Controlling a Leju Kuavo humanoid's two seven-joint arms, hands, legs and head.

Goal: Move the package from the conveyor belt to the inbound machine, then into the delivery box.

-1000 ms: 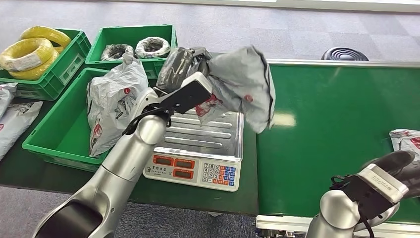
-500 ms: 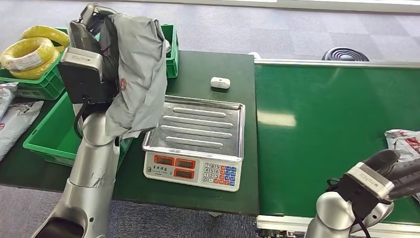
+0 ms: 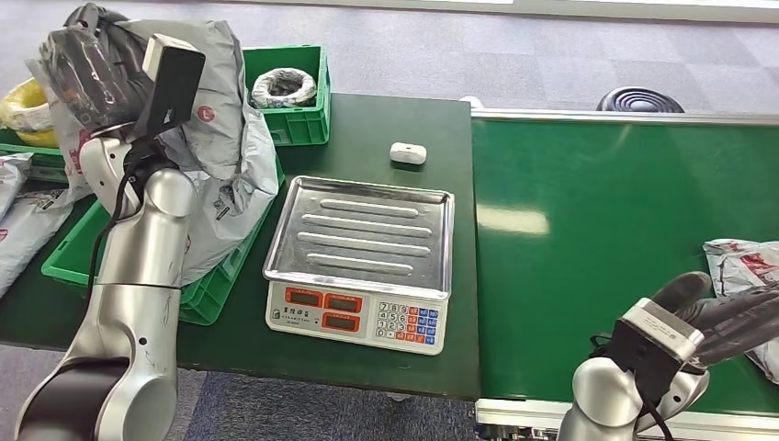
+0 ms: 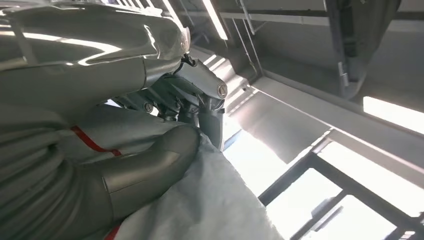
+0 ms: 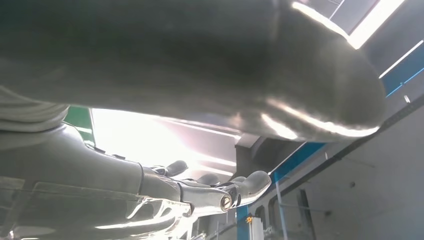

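L hand [image 3: 87,78] is raised high at the far-left, fingers [image 4: 207,107] and thumb wrapped round a grey package [image 3: 216,101]; the bag's loose end drapes down past the wrist. In the L wrist view the grey film w/ a red stripe is bunched against the palm, ceiling lights behind it. The package hangs over the green delivery box [image 3: 216,285] on the table [image 3: 367,138], not released. Another grey bag [image 3: 216,216] w/ red print already sits in that box, leaning on its right wall.

R hand [image 3: 735,312] is low at the near-right over the green conveyor belt [image 3: 588,239], fingers stretched out flat & apart, holding nothing. It's just beside a second grey package [image 3: 744,262] w/ red markings lying at the belt's right edge; can't tell if the fingertips touch it. In the R wrist view the fingers [image 5: 240,187] are extended.

Between the arms, the inbound machine [image 3: 363,262], a scale w/ ribbed steel tray, orange displays & a keypad, stands on the table just beside the belt, tray bare. A small white device [image 3: 408,152] lies behind it. Farther back, a green crate [image 3: 294,119] holds a grey coil [image 3: 283,87]; at far-left a yellow coil [image 3: 23,110] is partly hidden by the L hand. More grey bags [image 3: 23,225] lie at the left edge.
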